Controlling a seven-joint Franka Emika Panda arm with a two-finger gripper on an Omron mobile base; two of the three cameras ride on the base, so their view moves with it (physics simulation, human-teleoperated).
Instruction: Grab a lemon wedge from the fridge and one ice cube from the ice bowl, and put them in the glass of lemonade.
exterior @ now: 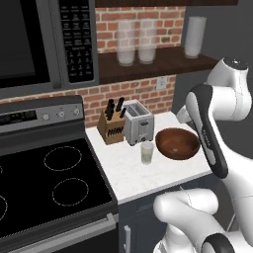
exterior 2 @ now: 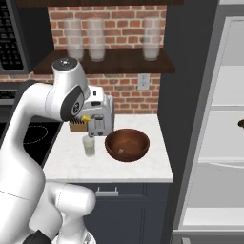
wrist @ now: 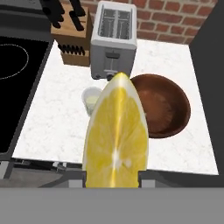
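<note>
Above the white tabletop (wrist: 57, 127), the hand (wrist: 114, 177) is gripping the lemon wedge (wrist: 116, 135), jaws narrowed on it. The glass of lemonade (wrist: 91, 99) is sitting at nine o'clock of the ice bowl (wrist: 168, 109).

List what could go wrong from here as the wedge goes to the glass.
1. The lemon wedge in the end effector looks wider than the mouth of the glass of lemonade, so it may catch on the rim.
2. The ice bowl and toaster stand close to the glass; a low approach could knock it.
</note>
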